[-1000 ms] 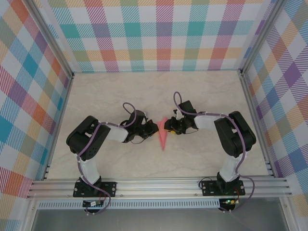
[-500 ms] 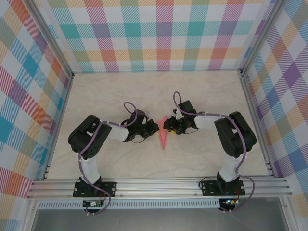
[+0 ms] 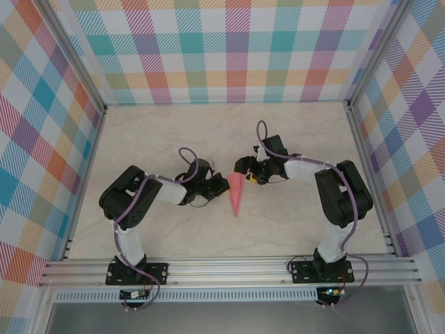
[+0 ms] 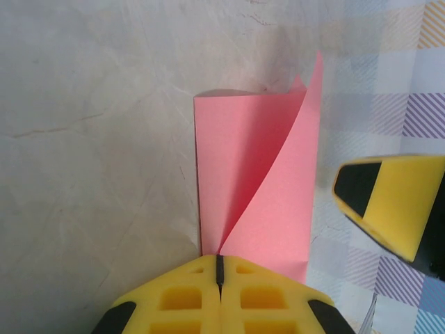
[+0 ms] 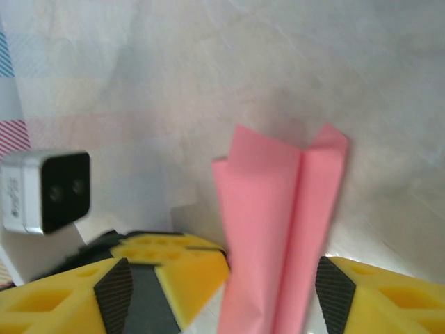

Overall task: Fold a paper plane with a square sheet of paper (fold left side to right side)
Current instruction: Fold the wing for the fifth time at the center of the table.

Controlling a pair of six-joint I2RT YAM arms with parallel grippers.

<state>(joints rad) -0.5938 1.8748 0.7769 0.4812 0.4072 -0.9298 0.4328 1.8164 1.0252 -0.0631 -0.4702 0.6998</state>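
Beige, marble-patterned table (image 3: 153,139) is carrying the whole set-up, and checked walls (image 3: 236,49) in pastel colours are enclosing it on three sides. Left arm (image 3: 132,202) and right arm (image 3: 341,195) are reaching inward from the near edge, and their ends are facing each other near the middle of the table. Between them the paper plane (image 3: 236,193) is lying as a slim pink dart, its point aiming toward the near edge and its broad end sitting between the two arms' tips. In the left wrist view the paper plane (image 4: 243,174) is showing one layer flat on the table and one flap curling upward on the right arm's side. Here the left jaws are standing fully closed, their yellow pads (image 4: 236,278) meeting at the paper's near edge; whether they are pinching the paper or only pressing on it cannot be told. In the right wrist view the right jaws are standing wide apart, with the paper plane (image 5: 278,229) rising between them, its centre crease facing the camera.
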